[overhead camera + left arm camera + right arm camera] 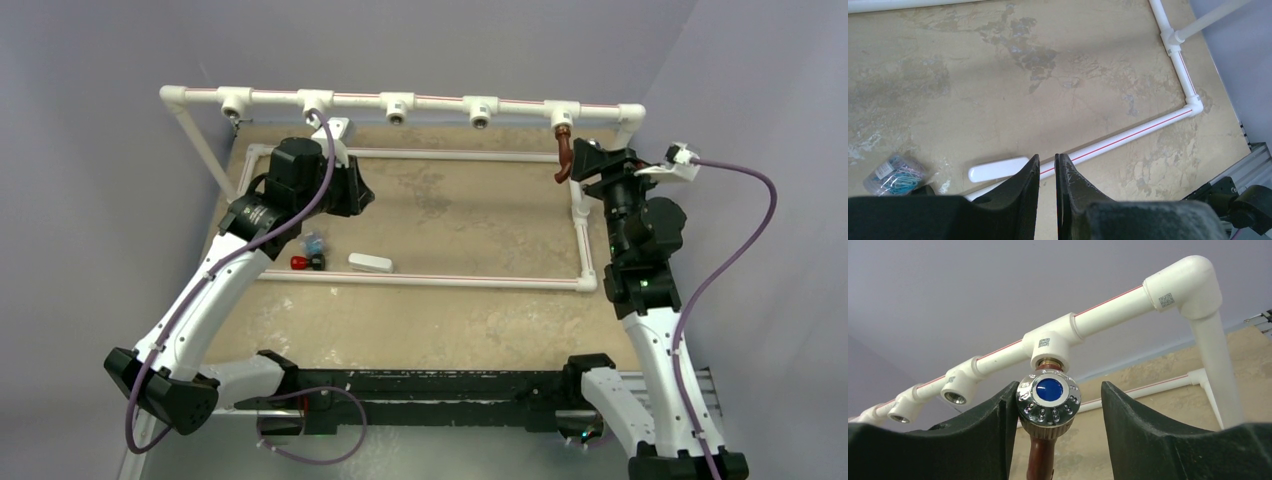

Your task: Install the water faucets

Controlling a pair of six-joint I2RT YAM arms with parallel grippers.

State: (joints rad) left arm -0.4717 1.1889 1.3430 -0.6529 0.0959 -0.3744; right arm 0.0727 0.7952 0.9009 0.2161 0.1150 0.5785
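Note:
One dark reddish-brown water faucet (pixel 563 152) hangs from the rightmost white tee (pixel 563 116) of the back pipe. In the right wrist view its chrome knob with a blue centre (pixel 1049 399) sits just under that tee (pixel 1050 344), the stem running down out of frame. My right gripper (pixel 1058 392) is open around the knob: the left finger (pixel 998 425) touches it and the right finger (pixel 1133 425) stands apart. My left gripper (pixel 1048 162) hovers over the table with only a narrow gap between its fingers and nothing in it.
Four more white tees (pixel 398 105) along the back pipe have open sockets. A white oblong block (pixel 370 263), a small box of blue paper clips (pixel 313 243) and a small red and dark part (pixel 305 262) lie by the front pipe (pixel 1128 137) of the floor frame.

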